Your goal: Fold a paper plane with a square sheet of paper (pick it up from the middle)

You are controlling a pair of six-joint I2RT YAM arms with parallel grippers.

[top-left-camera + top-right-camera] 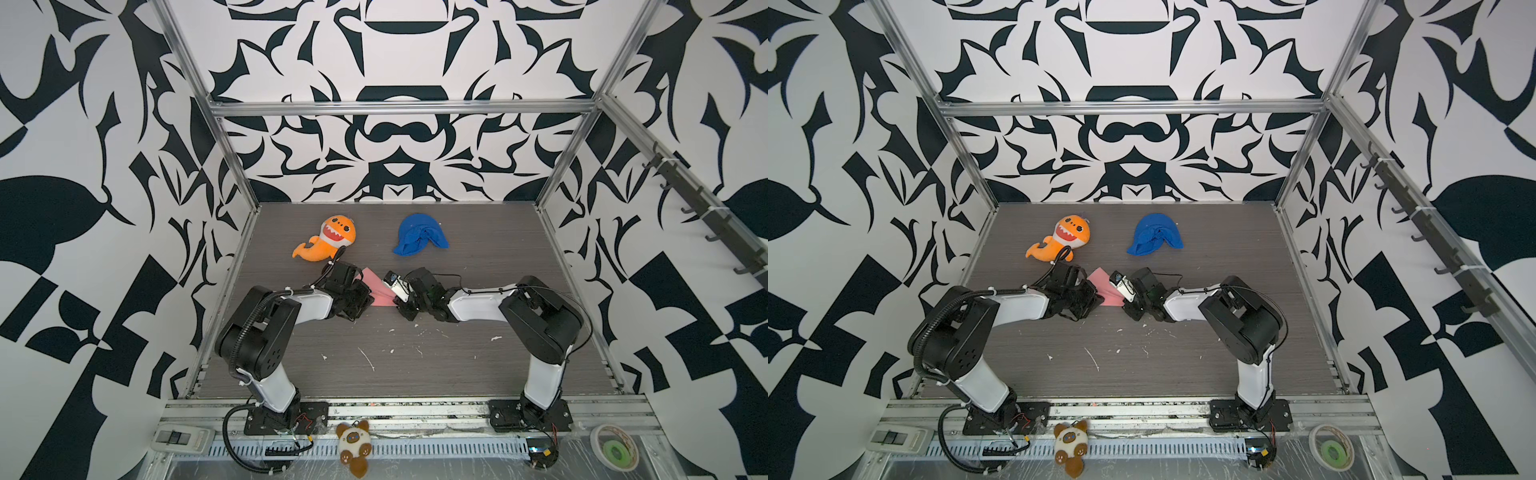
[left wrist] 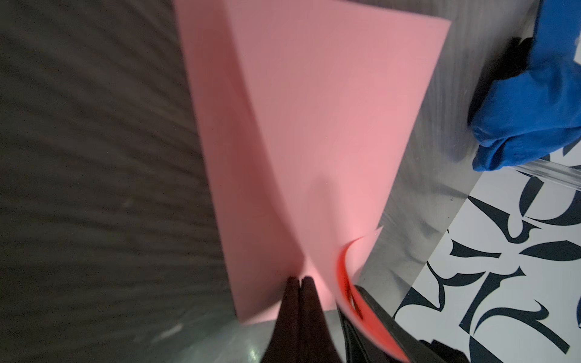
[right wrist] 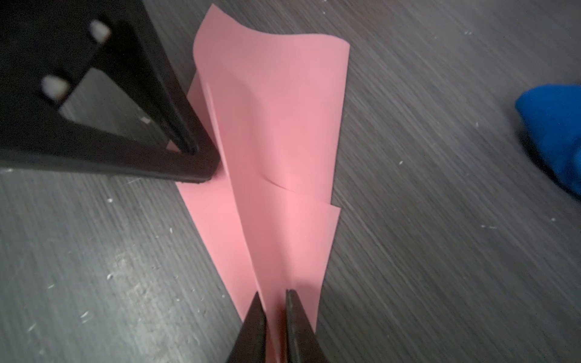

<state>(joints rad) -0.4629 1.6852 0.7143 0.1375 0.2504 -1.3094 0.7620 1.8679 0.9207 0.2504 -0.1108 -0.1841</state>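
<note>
The square sheet of paper is pink and folded into a narrow pointed shape with a raised middle ridge. It lies mid-table between both arms in both top views. My left gripper is shut beside the ridge, its jaws pressed together on the pink paper. Its black fingers show in the right wrist view, pressing on the paper beside the ridge. At the pointed end my right gripper stands over the ridge, jaws a narrow gap apart with the fold between them. The arms' wrists hide most of the paper from above.
An orange shark plush lies behind the left gripper. A blue cloth lump lies behind the right gripper. Metal frame posts edge the table. A small plush, a tape roll and a white box sit on the front rail.
</note>
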